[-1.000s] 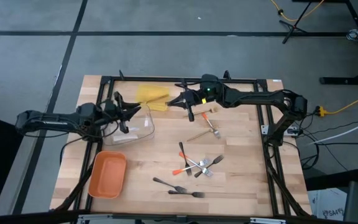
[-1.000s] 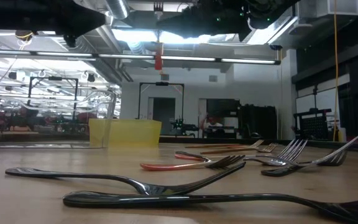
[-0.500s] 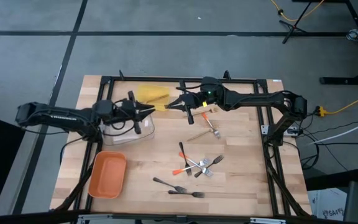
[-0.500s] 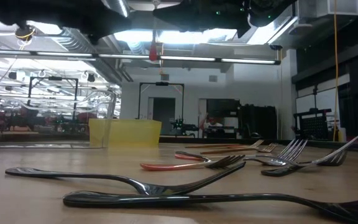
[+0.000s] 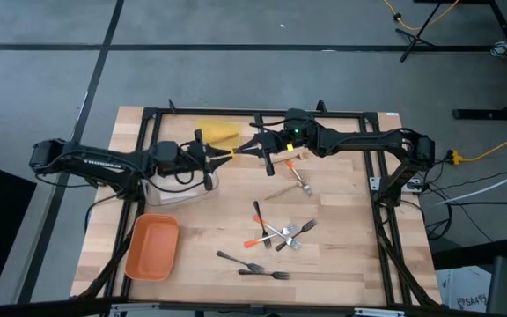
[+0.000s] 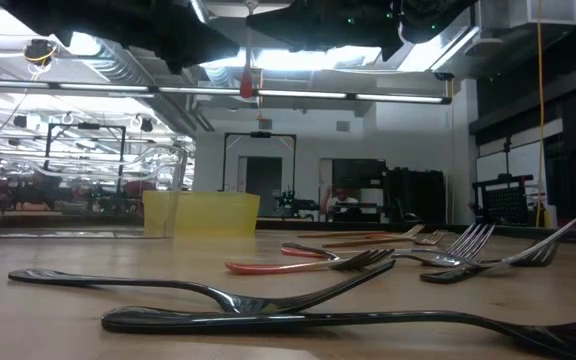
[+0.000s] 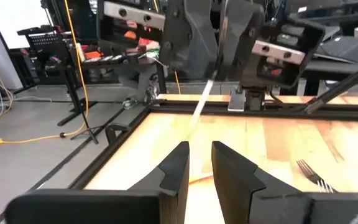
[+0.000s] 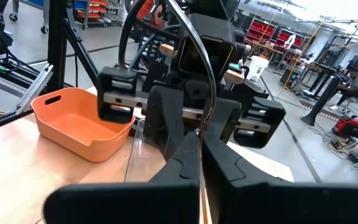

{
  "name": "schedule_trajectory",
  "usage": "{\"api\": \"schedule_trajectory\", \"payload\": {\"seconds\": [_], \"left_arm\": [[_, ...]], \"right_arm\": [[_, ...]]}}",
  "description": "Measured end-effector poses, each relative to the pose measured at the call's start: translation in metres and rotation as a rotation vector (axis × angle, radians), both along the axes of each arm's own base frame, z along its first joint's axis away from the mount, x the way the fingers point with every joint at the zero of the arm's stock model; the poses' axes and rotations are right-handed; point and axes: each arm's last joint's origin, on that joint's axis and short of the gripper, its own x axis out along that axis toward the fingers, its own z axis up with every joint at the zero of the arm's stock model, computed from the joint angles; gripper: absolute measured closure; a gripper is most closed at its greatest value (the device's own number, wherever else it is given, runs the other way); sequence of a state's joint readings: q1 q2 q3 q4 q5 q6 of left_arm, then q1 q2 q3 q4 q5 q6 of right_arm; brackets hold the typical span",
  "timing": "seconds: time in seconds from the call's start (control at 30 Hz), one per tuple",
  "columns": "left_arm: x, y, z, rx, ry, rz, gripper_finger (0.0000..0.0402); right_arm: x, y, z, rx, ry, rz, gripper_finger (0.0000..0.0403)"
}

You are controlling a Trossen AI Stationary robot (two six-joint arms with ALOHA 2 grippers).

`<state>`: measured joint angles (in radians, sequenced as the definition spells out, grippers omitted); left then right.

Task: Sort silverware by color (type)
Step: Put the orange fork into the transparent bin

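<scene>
Hands meet tip to tip above the far middle of the tabletop (image 5: 341, 264) — the right hand (image 5: 255, 146) is clamped on one end of a silver fork with an orange tip, while the left hand (image 5: 210, 157) has its fingers (image 7: 178, 163) parted on either side of the other end. They are beside the yellow tray (image 5: 215, 134) and the clear tray (image 5: 183, 187). Two wooden utensils (image 5: 290, 185) lie just in front of the right hand. Silver forks with orange tips (image 5: 275, 232) lie crossed in a heap near the tabletop's middle, and two dark forks (image 5: 253, 268) lie nearer its front edge. An orange tray (image 5: 152, 247) sits at the front left — nothing shows in it
</scene>
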<state>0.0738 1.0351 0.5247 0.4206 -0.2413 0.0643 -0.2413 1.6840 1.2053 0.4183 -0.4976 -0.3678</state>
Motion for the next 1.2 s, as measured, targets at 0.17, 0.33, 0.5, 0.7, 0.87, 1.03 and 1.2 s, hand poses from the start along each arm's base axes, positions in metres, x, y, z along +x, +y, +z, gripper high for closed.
{"api": "schedule_trajectory", "payload": {"seconds": [0.17,0.33,0.5,0.7,0.87,1.03,1.2], "left_arm": [[0.002,0.000,-0.003,-0.001,0.013,0.000,0.0338],[0.002,0.000,-0.003,-0.001,0.013,0.004,0.0338],[0.002,0.000,-0.003,-0.001,0.012,0.004,0.0338],[0.002,0.000,-0.001,0.000,-0.004,-0.001,0.0338],[0.002,0.000,-0.001,0.001,-0.010,0.000,0.0338],[0.003,-0.001,0.000,0.016,-0.006,-0.034,0.0338],[0.003,-0.002,0.002,0.071,-0.011,-0.069,0.0338]], "right_arm": [[0.000,0.000,0.000,0.000,0.000,0.000,0.0403],[0.000,0.001,0.000,0.001,-0.001,0.020,0.0403],[0.002,0.009,0.003,-0.008,-0.034,0.041,0.0403],[0.004,0.018,0.007,-0.023,-0.072,0.031,0.0403],[0.004,0.022,0.010,-0.026,-0.101,0.041,0.0403],[0.005,0.025,0.011,-0.028,-0.114,0.050,0.0403],[0.005,0.025,0.011,-0.026,-0.111,0.050,0.0403]]}}
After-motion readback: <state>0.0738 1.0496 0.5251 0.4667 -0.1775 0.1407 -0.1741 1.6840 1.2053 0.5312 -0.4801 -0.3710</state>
